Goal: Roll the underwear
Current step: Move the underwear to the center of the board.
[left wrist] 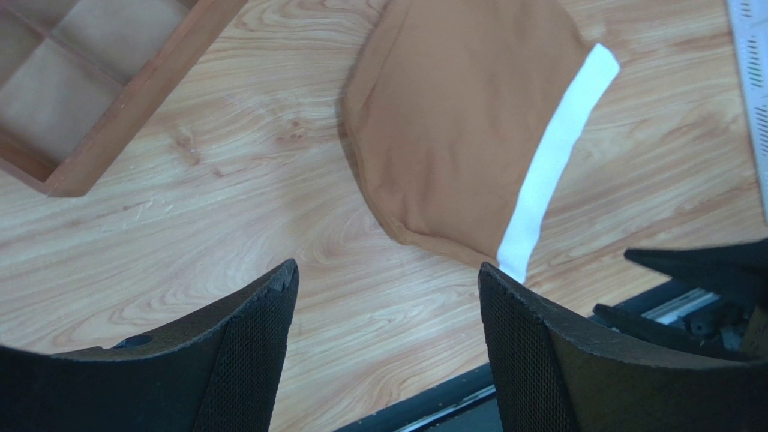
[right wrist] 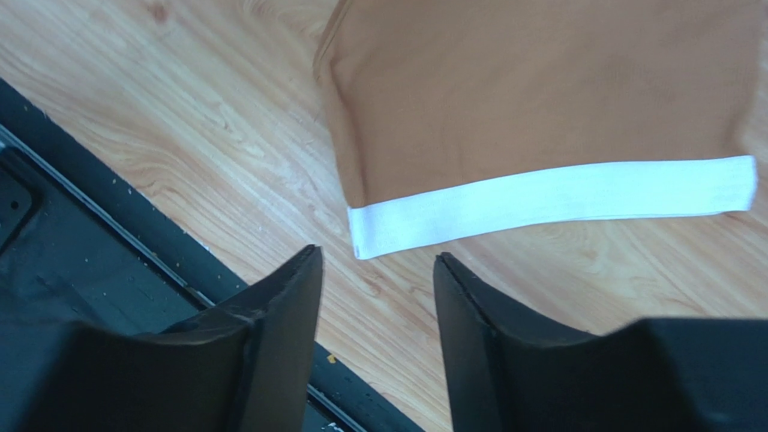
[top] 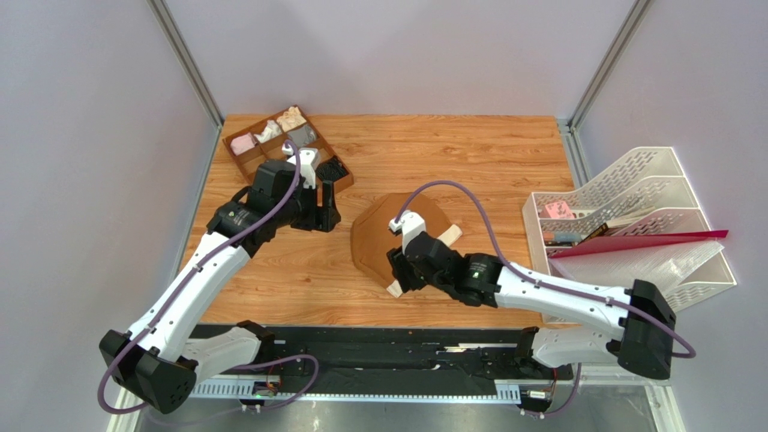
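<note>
The soft brown fabric underwear [right wrist: 541, 90] with its cream-white band [right wrist: 550, 202] is lying flat on the wood-grain tabletop [right wrist: 180, 117]. The band's near end is sitting just ahead of the gap between the right gripper [right wrist: 377, 261] fingers.

The step in hand is probably starting the roll from the banded edge. To do it well, the right fingers should be coming down on the band itself, not on the thin brown cloth behind it, with one finger sliding under the edge so that both layers are being lifted together. The band should be turning over evenly along its whole length, or the roll will be going crooked. The other arm could be helping at the band's far end.

The right fingers are standing apart, holding nothing and apparently touching nothing. The left gripper [left wrist: 388, 274] fingers are also standing wide apart and empty. The garment is lying ahead of them and off toward their right, with bare table between. A brown wooden divided tray [left wrist: 135, 99] is sitting ahead to their left.
</note>
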Robot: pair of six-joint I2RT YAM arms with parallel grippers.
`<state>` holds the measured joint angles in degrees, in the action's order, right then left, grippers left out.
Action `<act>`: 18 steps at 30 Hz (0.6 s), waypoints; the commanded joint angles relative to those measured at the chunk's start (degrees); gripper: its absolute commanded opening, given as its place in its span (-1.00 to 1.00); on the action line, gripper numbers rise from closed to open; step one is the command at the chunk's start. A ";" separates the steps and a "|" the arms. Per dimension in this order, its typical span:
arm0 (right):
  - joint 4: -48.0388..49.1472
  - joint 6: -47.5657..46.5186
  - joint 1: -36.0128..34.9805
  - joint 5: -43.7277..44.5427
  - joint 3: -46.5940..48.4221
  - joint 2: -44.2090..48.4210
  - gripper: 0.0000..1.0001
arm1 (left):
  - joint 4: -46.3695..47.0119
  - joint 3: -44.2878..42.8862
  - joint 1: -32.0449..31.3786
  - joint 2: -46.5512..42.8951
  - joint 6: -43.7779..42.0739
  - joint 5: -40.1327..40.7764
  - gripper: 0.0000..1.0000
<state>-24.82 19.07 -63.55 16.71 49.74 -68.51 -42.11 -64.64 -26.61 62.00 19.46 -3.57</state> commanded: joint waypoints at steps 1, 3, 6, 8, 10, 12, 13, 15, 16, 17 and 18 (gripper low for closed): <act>2.76 2.20 -5.52 3.94 0.71 -4.78 -0.03 | -1.85 1.53 1.21 1.02 -3.03 1.38 0.57; 2.58 2.90 -6.85 4.99 1.24 -8.38 -0.11 | -0.70 3.82 1.30 0.14 -2.15 1.03 0.57; 3.46 2.73 -9.04 5.52 1.94 -13.30 -0.16 | -0.52 4.70 1.47 -0.21 -2.24 1.72 0.58; 3.46 2.29 -9.84 6.57 3.17 -15.50 -0.21 | -0.78 4.96 1.56 -0.21 -2.32 2.34 0.59; 3.37 2.11 -9.93 8.06 4.48 -19.02 -0.25 | -0.87 5.14 1.65 -0.21 -2.32 1.99 0.59; 3.37 1.76 -9.93 9.04 4.93 -21.56 -0.30 | -0.78 5.23 1.74 -0.12 -2.32 1.99 0.59; 3.46 1.76 -9.93 9.74 5.02 -22.36 -0.30 | -0.78 5.23 1.82 -0.04 -2.32 2.08 0.60; 3.90 1.32 -9.93 10.10 5.46 -24.03 -0.31 | -0.78 5.23 2.09 0.05 -2.32 1.91 0.60; 3.90 1.15 -9.93 10.45 5.63 -24.47 -0.31 | -0.70 5.23 2.18 -0.03 -2.24 1.73 0.59; 3.99 0.88 -9.84 10.80 5.81 -24.91 -0.32 | -0.78 5.23 2.26 0.05 -2.24 1.73 0.60; 3.90 0.79 -9.93 10.89 5.99 -25.44 -0.32 | -0.70 5.31 2.44 0.05 -2.32 1.38 0.60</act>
<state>-23.07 20.60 -73.36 24.03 53.04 -92.47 -43.03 -59.35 -24.86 62.78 18.48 -2.02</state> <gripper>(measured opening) 0.345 0.797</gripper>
